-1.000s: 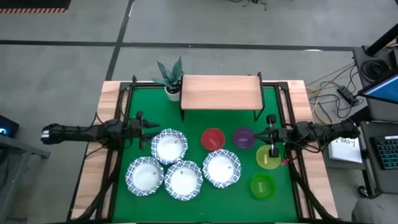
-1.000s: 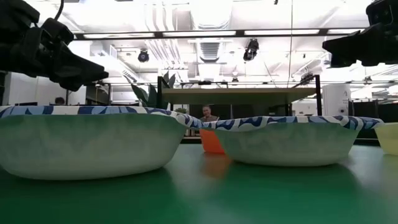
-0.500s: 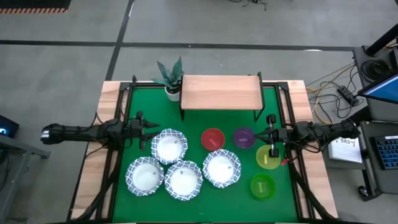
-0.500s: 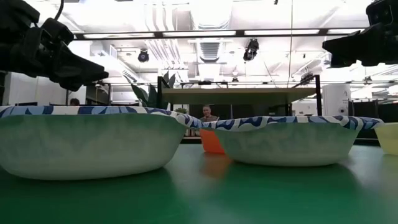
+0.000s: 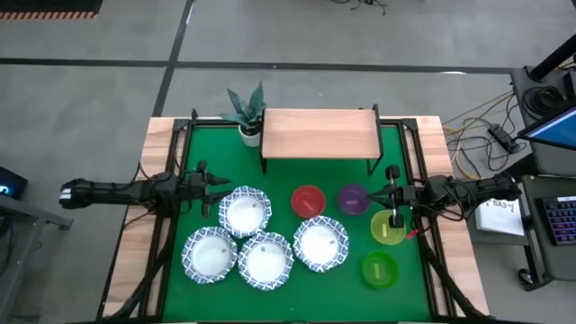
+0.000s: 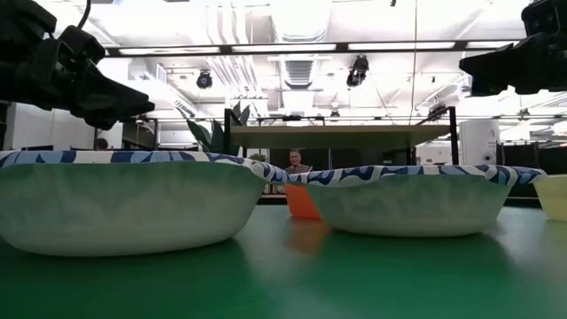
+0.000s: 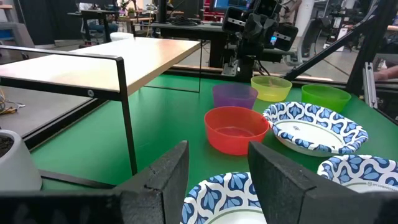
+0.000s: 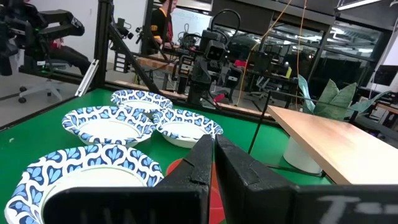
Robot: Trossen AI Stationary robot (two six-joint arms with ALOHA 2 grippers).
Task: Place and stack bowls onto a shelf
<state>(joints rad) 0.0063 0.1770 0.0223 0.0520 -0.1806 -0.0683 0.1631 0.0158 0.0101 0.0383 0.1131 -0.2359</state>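
Note:
Four white bowls with blue-patterned rims (image 5: 246, 211), (image 5: 210, 253), (image 5: 265, 260), (image 5: 321, 243) sit on their bases on the green mat's near left. The red bowl (image 5: 308, 200), purple bowl (image 5: 352, 199), yellow bowl (image 5: 388, 227) and green bowl (image 5: 380, 269) stand to their right. The light wooden shelf (image 5: 319, 135) stands on black legs at the far side, bare. My left gripper (image 5: 219, 185) hovers open by the far-left patterned bowl (image 7: 230, 202). My right gripper (image 5: 389, 193) hovers shut between the purple and yellow bowls.
A potted plant (image 5: 247, 115) stands at the shelf's left end, its white pot (image 7: 15, 163) close to my left gripper. A black frame (image 5: 184, 135) borders the mat (image 5: 342, 288). Cables and desks lie beyond the table's right edge. A person shows far behind in the low view.

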